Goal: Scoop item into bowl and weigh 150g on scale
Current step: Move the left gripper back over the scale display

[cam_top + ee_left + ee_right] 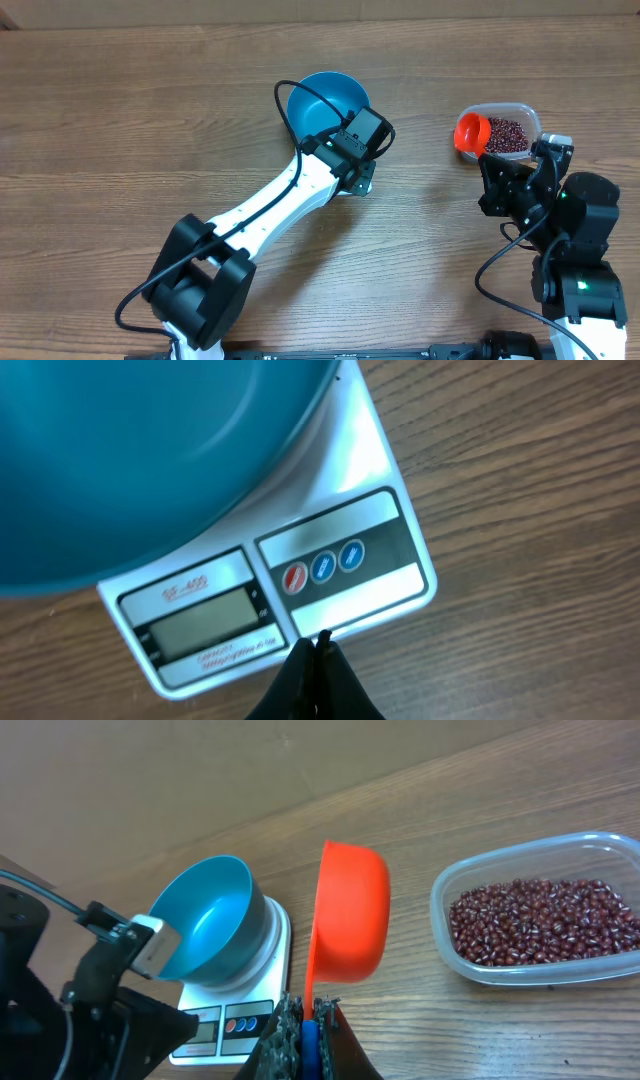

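Note:
The blue bowl (325, 100) stands on the white scale (340, 560) and looks empty (205, 915). My left gripper (320, 642) is shut with nothing in it, its tips just above the scale's front edge below the three buttons; the display is blank. From overhead the left gripper (357, 172) covers most of the scale (366, 186). My right gripper (318, 1010) is shut on the handle of the red scoop (350, 910), which is tipped on its side between the scale (245, 1010) and the tub. Dark red beans (540, 920) lie in the clear tub (600, 845).
The left arm (270, 205) stretches diagonally across the table from the front left. The tub (527, 112) sits at the right, just beyond the right gripper (492, 165) and the scoop (472, 133). Bare wooden tabletop lies all around.

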Robot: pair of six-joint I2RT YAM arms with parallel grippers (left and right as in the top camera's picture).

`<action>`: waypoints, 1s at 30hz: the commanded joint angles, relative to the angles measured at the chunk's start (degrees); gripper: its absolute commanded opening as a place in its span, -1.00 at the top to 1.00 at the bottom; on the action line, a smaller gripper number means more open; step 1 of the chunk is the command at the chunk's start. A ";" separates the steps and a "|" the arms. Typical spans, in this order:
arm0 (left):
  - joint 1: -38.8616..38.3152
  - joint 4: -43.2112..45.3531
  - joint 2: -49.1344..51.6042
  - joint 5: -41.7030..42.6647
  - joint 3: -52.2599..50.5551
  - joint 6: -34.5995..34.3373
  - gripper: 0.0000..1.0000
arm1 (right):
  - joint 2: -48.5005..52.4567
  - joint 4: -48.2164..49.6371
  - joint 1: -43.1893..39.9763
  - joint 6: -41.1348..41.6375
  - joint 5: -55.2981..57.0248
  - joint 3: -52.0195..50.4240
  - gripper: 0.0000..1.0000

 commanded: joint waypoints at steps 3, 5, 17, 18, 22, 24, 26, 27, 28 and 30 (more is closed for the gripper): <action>0.17 1.31 3.30 -2.36 0.11 3.10 0.92 | 0.33 2.45 -0.48 -0.50 1.03 1.51 0.93; 0.17 1.75 4.35 -3.13 0.11 3.10 0.92 | 0.33 3.15 -0.48 -0.48 1.03 1.51 0.93; 0.17 4.26 8.81 -7.48 0.11 4.17 0.92 | 0.33 3.78 -0.48 -0.48 1.03 1.51 0.93; 0.17 4.44 9.09 -7.45 0.11 4.17 0.92 | 0.33 3.78 -0.48 -0.48 1.03 1.51 0.93; 0.17 5.31 9.81 -7.23 0.11 4.15 0.92 | 0.33 3.78 -0.48 -0.48 1.03 1.51 0.93; 0.17 5.77 9.84 -7.21 0.11 4.17 0.92 | 0.33 3.76 -0.48 -0.48 1.03 1.51 0.93; 0.17 6.08 9.84 -7.19 0.11 4.15 0.91 | 0.33 3.76 -0.48 -0.46 1.01 1.51 0.93; 0.20 6.08 9.84 -7.21 0.11 4.15 0.92 | 0.33 3.69 -0.48 -0.46 1.01 1.51 0.93; 0.22 6.08 9.86 -7.21 0.11 4.17 0.92 | 0.33 3.65 -0.48 -0.46 1.01 1.51 0.93; 0.22 6.21 9.94 -7.21 0.11 4.15 0.92 | 0.33 3.61 -0.48 -0.46 1.01 1.51 0.93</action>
